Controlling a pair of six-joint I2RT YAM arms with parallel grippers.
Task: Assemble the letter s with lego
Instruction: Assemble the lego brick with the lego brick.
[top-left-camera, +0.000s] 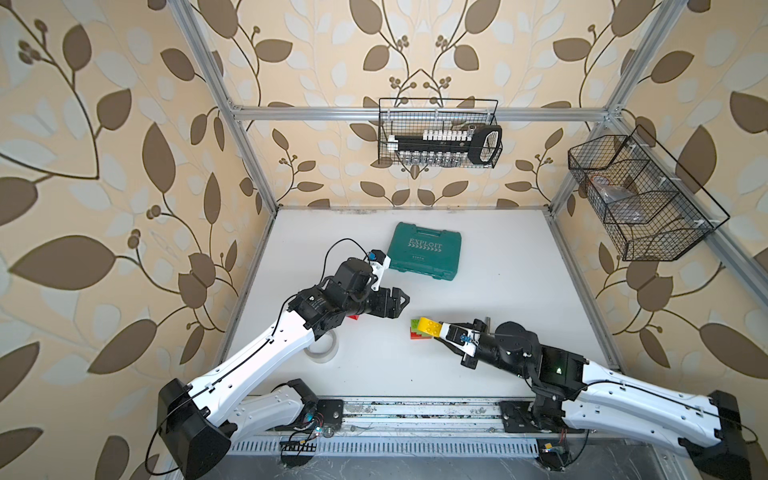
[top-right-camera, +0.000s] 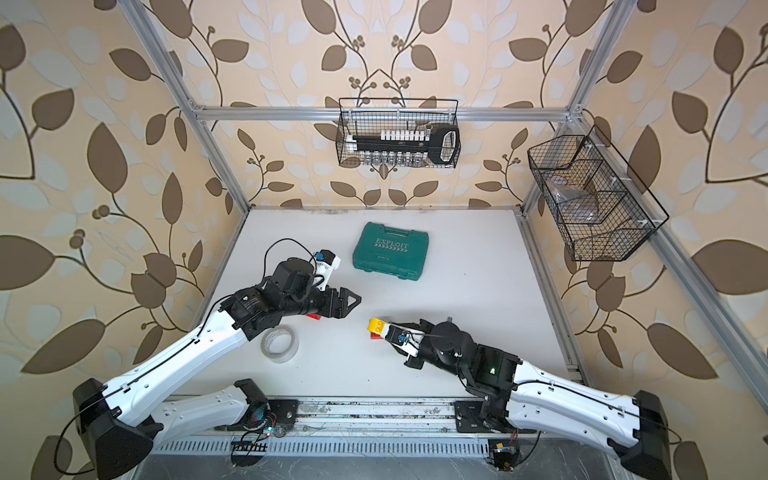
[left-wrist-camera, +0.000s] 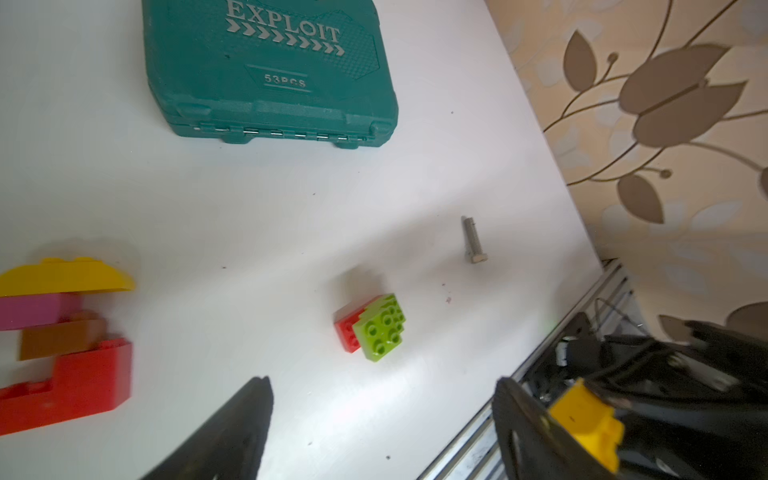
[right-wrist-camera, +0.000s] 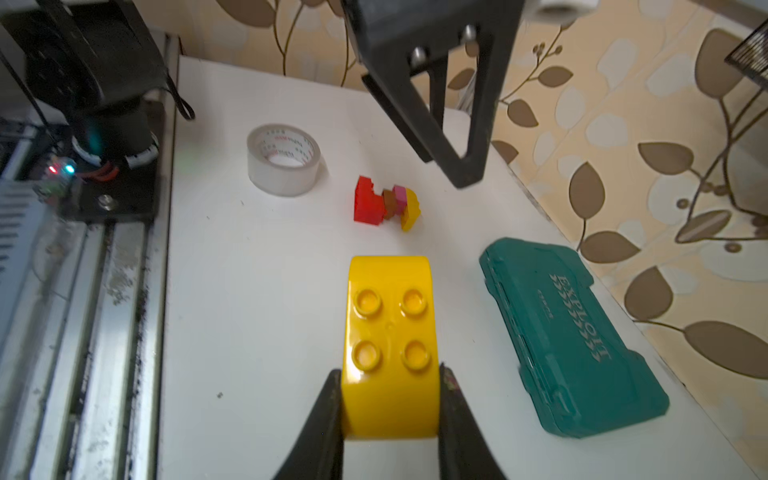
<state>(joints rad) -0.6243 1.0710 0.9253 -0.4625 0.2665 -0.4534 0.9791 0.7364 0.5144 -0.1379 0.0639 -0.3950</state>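
Observation:
My right gripper (right-wrist-camera: 390, 374) is shut on the end of a long yellow lego brick (right-wrist-camera: 390, 345), studs up, held above the table. In both top views that yellow brick (top-left-camera: 430, 326) hangs over a small stack of a green brick (left-wrist-camera: 380, 326) on a red brick (left-wrist-camera: 347, 330). A partial build (right-wrist-camera: 386, 205) of red, brown, pink and yellow bricks lies further left, and the left arm mostly hides this build (top-left-camera: 354, 317) from above. My left gripper (left-wrist-camera: 382, 386) is open and empty, raised between the build and the green stack.
A green tool case (top-left-camera: 424, 252) lies towards the back of the white table. A roll of tape (top-right-camera: 279, 344) sits at the front left beside the left arm. A grey bolt (left-wrist-camera: 473, 241) lies right of the green stack. Wire baskets (top-left-camera: 440, 133) hang on the walls.

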